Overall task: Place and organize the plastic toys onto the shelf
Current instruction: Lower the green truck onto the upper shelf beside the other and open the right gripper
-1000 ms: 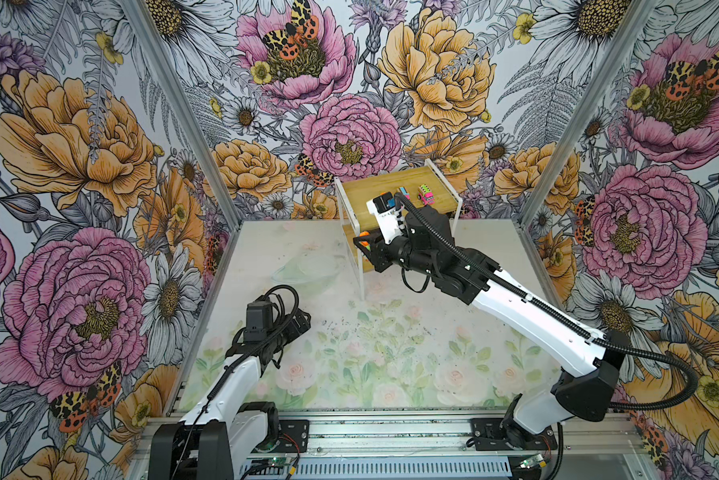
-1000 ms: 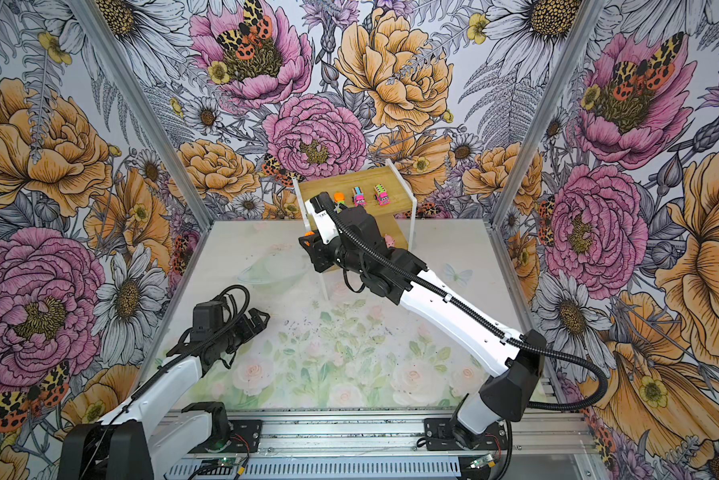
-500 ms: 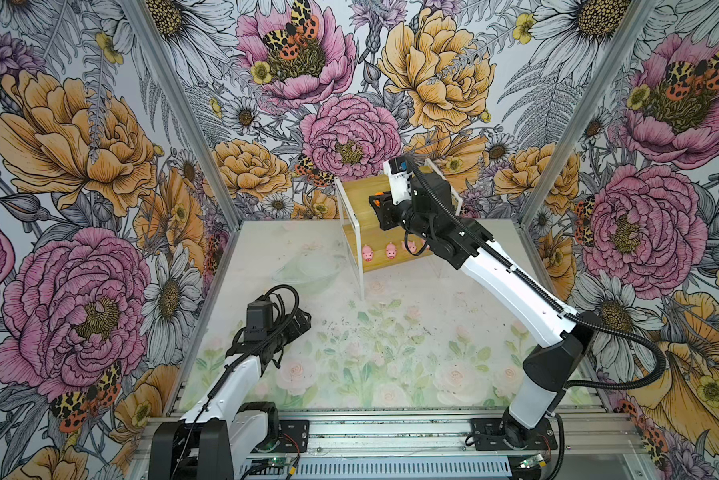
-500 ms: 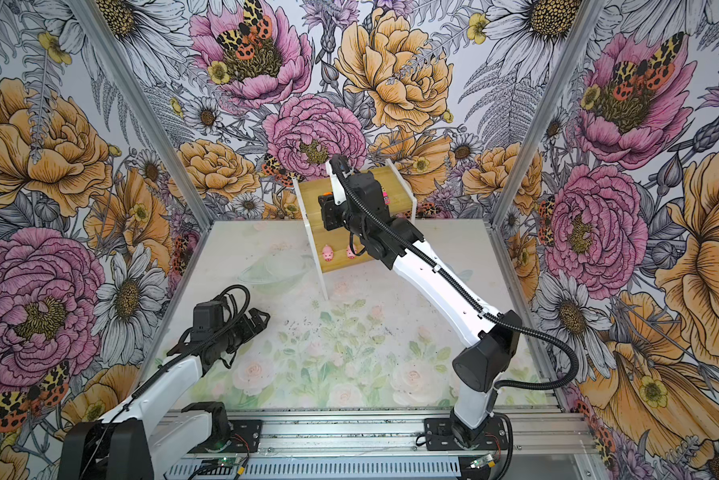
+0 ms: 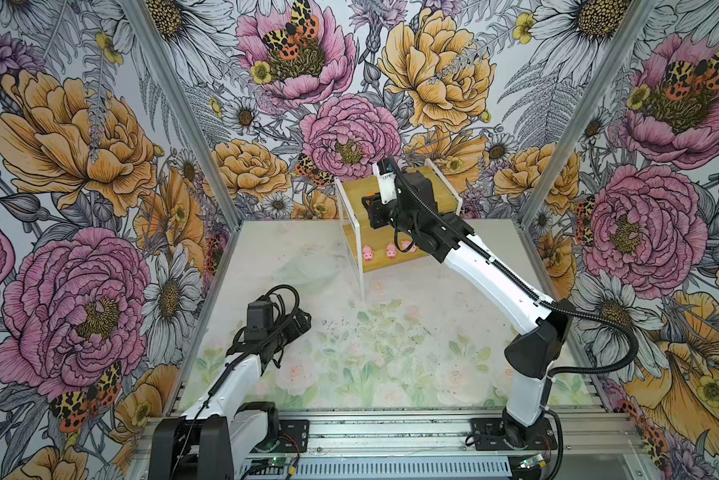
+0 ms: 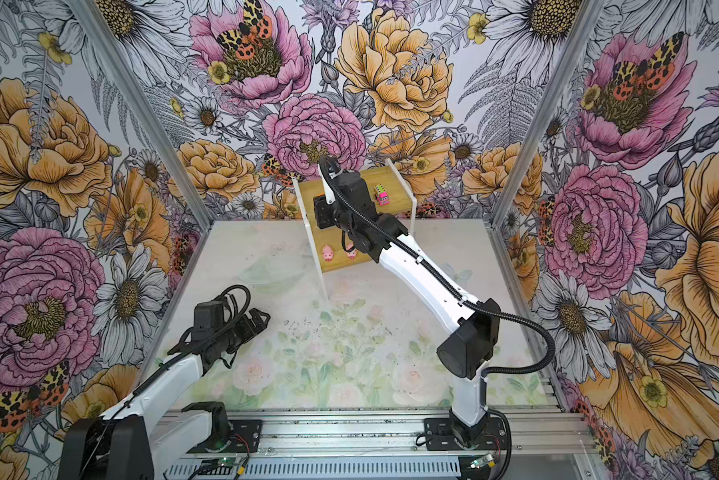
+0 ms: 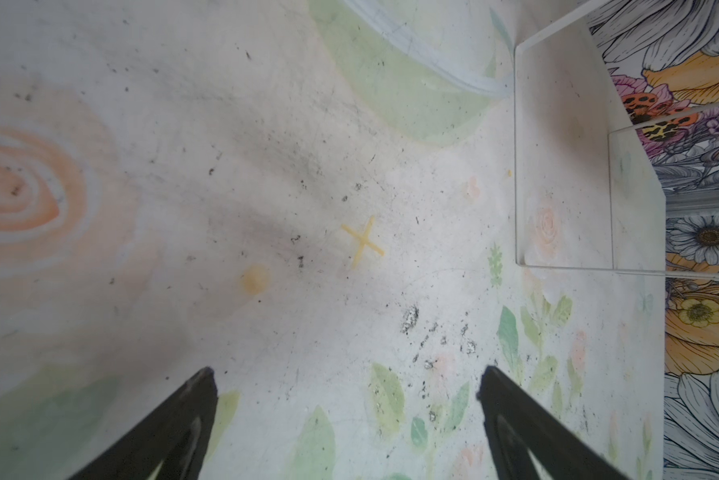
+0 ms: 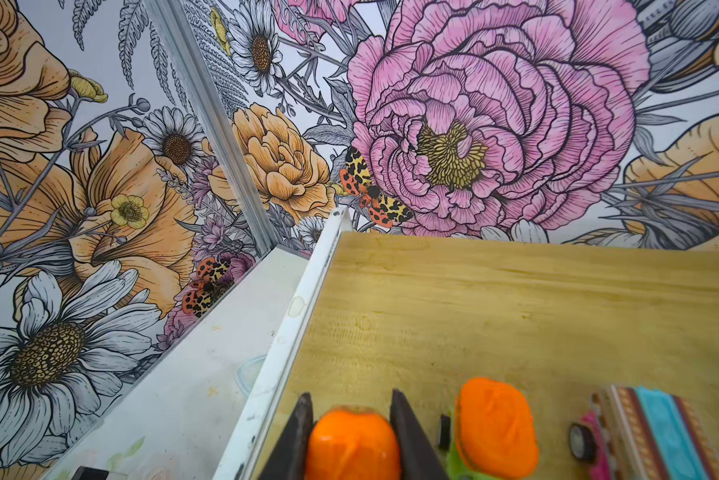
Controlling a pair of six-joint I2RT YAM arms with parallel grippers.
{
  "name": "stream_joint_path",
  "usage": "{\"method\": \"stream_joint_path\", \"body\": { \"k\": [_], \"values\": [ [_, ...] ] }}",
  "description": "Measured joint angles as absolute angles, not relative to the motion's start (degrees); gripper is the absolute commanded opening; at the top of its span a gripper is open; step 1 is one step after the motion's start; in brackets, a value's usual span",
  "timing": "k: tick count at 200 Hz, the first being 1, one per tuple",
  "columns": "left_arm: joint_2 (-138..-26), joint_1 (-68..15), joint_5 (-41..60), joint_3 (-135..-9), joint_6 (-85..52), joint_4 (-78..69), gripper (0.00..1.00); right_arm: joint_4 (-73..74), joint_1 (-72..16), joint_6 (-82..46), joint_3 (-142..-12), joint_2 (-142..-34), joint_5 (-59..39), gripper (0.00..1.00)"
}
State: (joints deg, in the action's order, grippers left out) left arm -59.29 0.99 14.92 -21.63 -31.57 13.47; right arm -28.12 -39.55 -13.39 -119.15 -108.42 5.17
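The plastic toys in view were all at the shelf (image 5: 355, 195), which stood at the far side of the table (image 5: 412, 353), close to the back wall.

Lower board (image 5: 380, 265): three pink pigs (image 5: 367, 253) stood in a row near its front edge. The third was partly hidden behind the right arm (image 5: 482, 270).

Upper board (image 8: 515, 311): the right arm reached over it from the front. In the right wrist view the right fingers (image 8: 409, 440) were drawn in narrowly on either side of an orange-topped truck (image 8: 351, 446), gripping it near the white frame (image 8: 308, 316) at the board's end. Whether its wheels touched the board could not be determined. Just beside it stood a second orange-topped truck (image 8: 493, 428) with a green body. Next along, a little apart, was a pink truck with a blue top (image 8: 653, 432). In a top view a pink truck with a green top (image 6: 382, 195) stood on the upper board beyond the arm.

The left arm (image 5: 241, 374) lay low at the near left of the table, well apart from the shelf. The left fingers (image 7: 166, 432) stood wide apart over bare table, holding nothing.
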Motion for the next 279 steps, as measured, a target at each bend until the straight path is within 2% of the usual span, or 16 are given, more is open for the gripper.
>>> {"method": "stream_joint_path", "body": {
  "k": [130, 205, 279],
  "values": [
    [-60.64, 0.99, 14.92, -21.63, -31.53, 13.45, 0.99, -28.47, -39.55, -13.37, -122.1, -112.44, 6.98, 0.27],
    [-60.88, 0.99, 14.92, -21.63, -31.53, 13.37, 0.99, -28.49, -39.55, -12.73, -122.76, -113.3, 7.31, 0.34],
    [-60.88, 0.99, 14.92, -21.63, -31.53, 13.23, 0.99, -28.51, -39.55, -12.73, -122.85, -113.43, 7.31, 0.38]
  ]
}}
